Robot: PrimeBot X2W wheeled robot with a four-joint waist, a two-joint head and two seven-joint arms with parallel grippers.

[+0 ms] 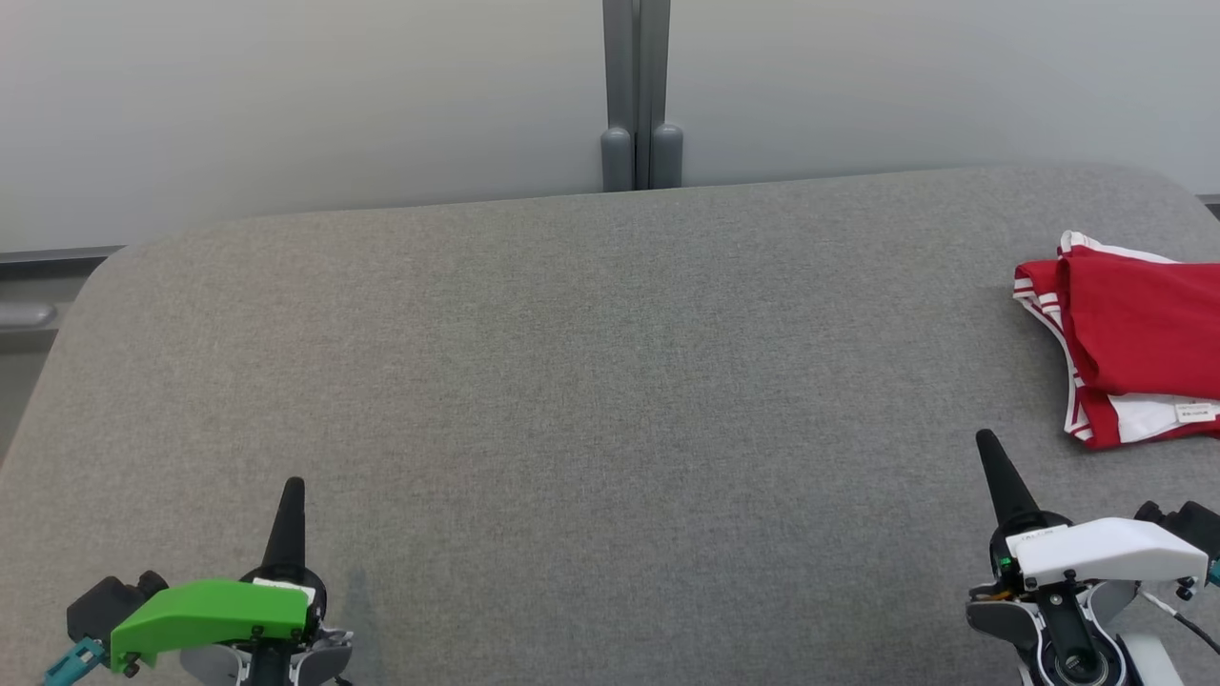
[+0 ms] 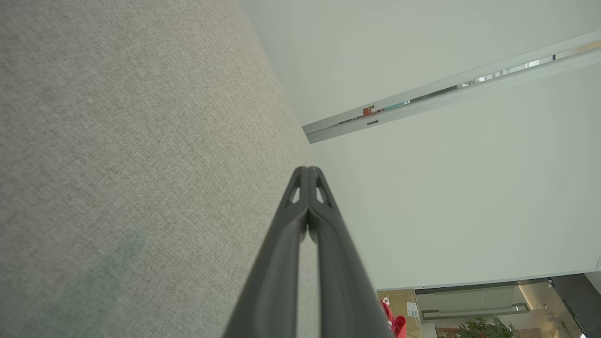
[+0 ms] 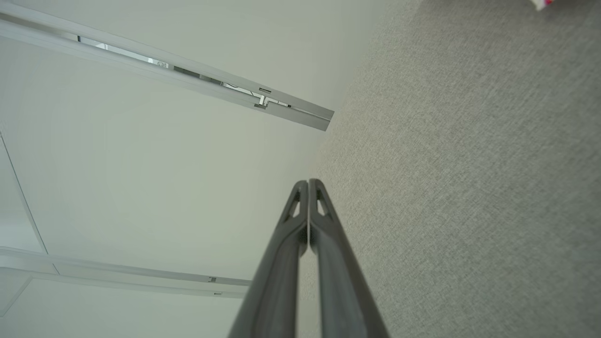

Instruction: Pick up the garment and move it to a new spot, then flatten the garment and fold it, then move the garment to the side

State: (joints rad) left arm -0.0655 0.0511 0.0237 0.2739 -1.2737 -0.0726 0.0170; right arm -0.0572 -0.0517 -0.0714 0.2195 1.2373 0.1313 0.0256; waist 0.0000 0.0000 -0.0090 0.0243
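So, how do your hands stand?
— My left gripper (image 1: 292,495) is closed, the two fingers pressed together with nothing between them. My right gripper (image 1: 991,457) is the same, closed and holding nothing. Both are low over the near edge of the grey table (image 1: 610,381) and point to 12 o'clock.

And the garment?
— The red garment (image 1: 1134,333) lies folded on the table, near my right gripper, at about 1 o'clock from it and not touching it. The edge of the head view cuts part of it off. I judge that the folding is done and that it is already at the side.

How will it handle, if you must take it?
— I think it is light and soft, so it will hang down and the layers may slide open. It is not fragile. I would take the thick folded edge with the white stripes, at its 9 o'clock side, through all layers, and not the loose corner with the white label (image 1: 1196,412).
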